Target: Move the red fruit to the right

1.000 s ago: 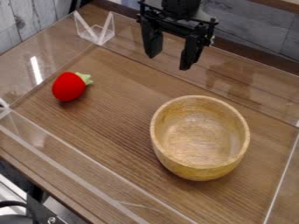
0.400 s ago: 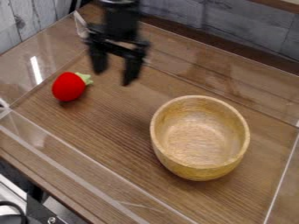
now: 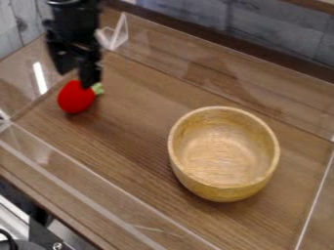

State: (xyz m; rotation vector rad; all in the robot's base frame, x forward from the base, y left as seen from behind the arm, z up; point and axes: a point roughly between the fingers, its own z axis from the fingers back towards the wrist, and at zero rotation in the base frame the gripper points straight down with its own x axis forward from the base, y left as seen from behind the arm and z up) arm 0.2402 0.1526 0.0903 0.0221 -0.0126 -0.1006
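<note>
1. Gripper at red fruit, fingers spread wide; no grip visible.
2. Fruit on table, left side of view, well apart from wooden bowl.
3. Approach seemingly made; grasp, rightward move, release remain.

On the worktop, the toy strawberry lies toward the left, well apart from the bowl, which sits nearer, toward the right.

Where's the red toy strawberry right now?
In the camera view, the red toy strawberry is on the left side of the wooden table, beside the black gripper.
</note>
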